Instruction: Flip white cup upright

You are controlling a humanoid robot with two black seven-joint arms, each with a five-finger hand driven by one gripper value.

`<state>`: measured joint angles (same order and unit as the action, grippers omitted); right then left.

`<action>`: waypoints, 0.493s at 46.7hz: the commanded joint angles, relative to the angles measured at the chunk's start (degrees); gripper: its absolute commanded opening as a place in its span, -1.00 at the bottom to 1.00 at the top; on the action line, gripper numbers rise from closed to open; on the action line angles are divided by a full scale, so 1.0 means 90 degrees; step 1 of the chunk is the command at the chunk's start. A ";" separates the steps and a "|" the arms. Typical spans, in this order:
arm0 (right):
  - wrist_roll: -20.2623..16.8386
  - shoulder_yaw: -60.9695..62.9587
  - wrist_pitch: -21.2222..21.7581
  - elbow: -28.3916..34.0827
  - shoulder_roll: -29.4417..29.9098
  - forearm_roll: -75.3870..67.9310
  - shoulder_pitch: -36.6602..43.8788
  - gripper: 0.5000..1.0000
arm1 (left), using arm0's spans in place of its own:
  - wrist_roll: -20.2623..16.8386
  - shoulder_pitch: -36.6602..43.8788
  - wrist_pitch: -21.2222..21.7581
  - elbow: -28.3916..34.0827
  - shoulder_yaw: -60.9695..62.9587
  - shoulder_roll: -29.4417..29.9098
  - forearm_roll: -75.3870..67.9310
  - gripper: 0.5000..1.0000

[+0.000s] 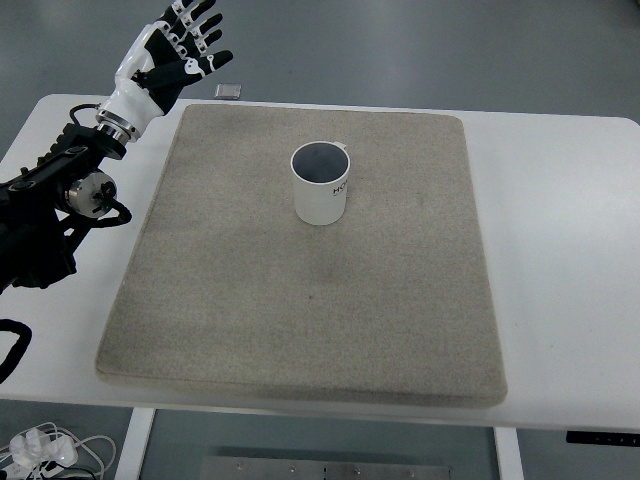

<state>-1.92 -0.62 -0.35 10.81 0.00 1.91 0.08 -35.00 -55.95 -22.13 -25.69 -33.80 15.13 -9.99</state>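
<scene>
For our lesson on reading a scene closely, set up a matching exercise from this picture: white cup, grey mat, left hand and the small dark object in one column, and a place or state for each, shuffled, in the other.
Things:
1. white cup
2. grey mat
3. left hand
4. small dark object

Places or states:
A. lies flat on the white table, covering most of it
B. raised past the mat's far left corner, fingers spread, holding nothing
C. stands upright on the mat, open mouth up
D. rests at the table's far edge, just off the mat

Pairs: 1-C, 2-A, 3-B, 4-D
</scene>
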 commanded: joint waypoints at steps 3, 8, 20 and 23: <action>0.0008 0.0000 0.0000 0.0000 0.0000 -0.0007 0.0001 0.81 | 0.0000 -0.0023 -0.0002 0.0022 -0.0014 -0.0021 0.0933 1.00; -0.0002 0.0000 0.0000 0.0000 0.0000 0.0002 0.0001 0.81 | 0.0000 -0.0023 0.0075 0.0061 -0.0024 -0.0089 0.1685 1.00; -0.0002 0.0010 0.0000 0.0000 0.0000 -0.0007 0.0001 0.81 | 0.1485 -0.0023 0.0456 0.0627 -0.0024 -0.0597 0.2624 1.00; -0.0002 0.0020 0.0000 0.0000 0.0000 0.0002 0.0001 0.81 | 0.1759 -0.0043 0.0554 0.0715 0.0015 -0.0685 0.2576 1.00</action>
<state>-1.94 -0.54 -0.36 10.81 0.00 1.88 0.07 -21.65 -56.17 -18.08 -20.11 -33.95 9.72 13.56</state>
